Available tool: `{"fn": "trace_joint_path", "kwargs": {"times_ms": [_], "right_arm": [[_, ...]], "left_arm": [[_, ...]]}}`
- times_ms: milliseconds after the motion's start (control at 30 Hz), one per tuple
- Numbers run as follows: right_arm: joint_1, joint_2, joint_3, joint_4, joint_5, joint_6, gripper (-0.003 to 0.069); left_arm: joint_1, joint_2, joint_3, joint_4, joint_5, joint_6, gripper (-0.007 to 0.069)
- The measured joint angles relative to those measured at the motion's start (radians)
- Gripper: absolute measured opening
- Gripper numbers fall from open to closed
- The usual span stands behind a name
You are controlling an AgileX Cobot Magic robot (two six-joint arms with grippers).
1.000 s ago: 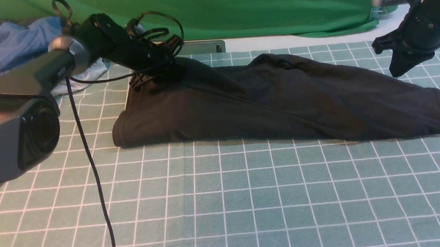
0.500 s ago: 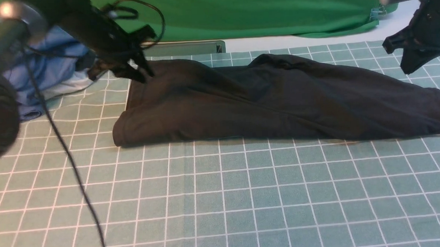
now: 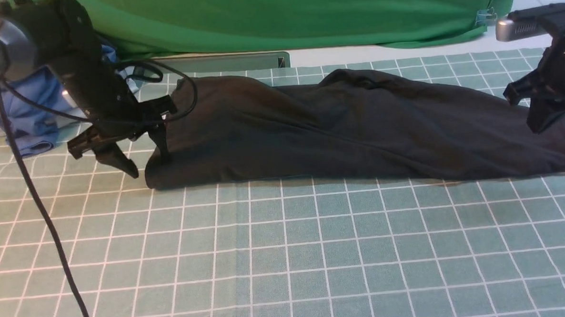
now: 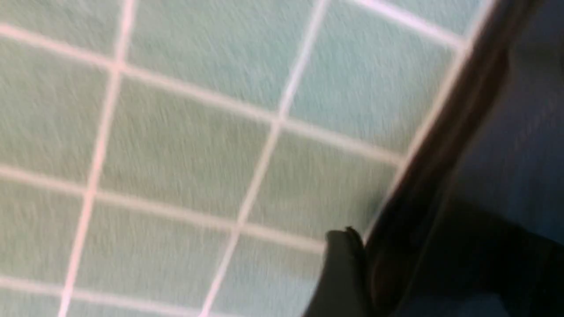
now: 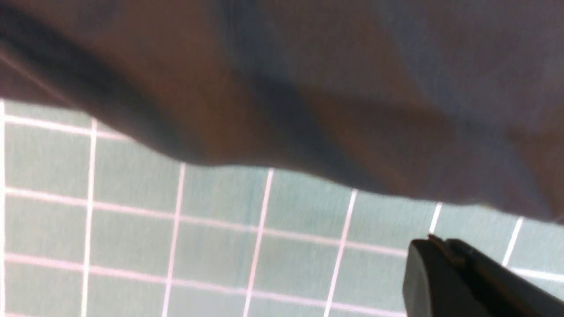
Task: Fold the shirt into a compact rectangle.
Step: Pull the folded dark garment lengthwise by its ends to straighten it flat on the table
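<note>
Now: wide-open left gripper (image 3: 148, 165) at left end of shirt (image 3: 338, 127), likely to grab for fold; tight-closed right gripper (image 3: 537, 121) by right end, empty.

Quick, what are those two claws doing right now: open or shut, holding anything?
Left claw: open at the end of the black long-sleeved cotton shirt, gripping nothing.
Right claw: shut, empty.

The shirt (image 3: 357, 126) runs off the front view's right edge, the left arm (image 3: 83, 76) covers part of the blue garment (image 3: 28, 126), and the blurred wrist views each show only one dark fingertip (image 4: 341, 273), cut off by the frame's edge.
</note>
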Motion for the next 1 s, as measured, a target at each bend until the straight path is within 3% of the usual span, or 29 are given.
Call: {"fn": "trace_joint_path", "kwargs": {"times_ms": [233,433,500,600,733,867,1000], "right_arm": [[0.000,-0.001,0.000,0.001,-0.018,0.006,0.0028],[0.000,-0.002,0.000,0.001,-0.019,0.007,0.0028],[0.000,-0.002,0.000,0.001,-0.019,0.007,0.0028],[0.000,-0.002,0.000,-0.002,-0.008,0.007,0.0028],[-0.030,-0.002,0.000,-0.006,0.036,-0.028,0.0036],[-0.081,0.017,0.000,-0.009,0.040,-0.031,0.0132],[-0.148,0.070,0.000,-0.015,0.032,-0.002,0.0386]], "left_arm": [[0.001,0.039,0.000,-0.093,-0.025,0.038,0.0580],[0.006,0.067,-0.005,-0.149,-0.011,0.053,0.0572],[0.009,0.074,-0.011,-0.154,0.006,0.057,0.0524],[0.011,0.082,-0.014,-0.175,0.035,0.072,0.0385],[0.012,0.078,-0.013,-0.235,0.057,0.180,0.0109],[0.008,0.059,-0.008,-0.235,0.074,0.218,0.0090],[0.007,0.027,-0.008,-0.207,0.075,0.222,0.0090]]}}
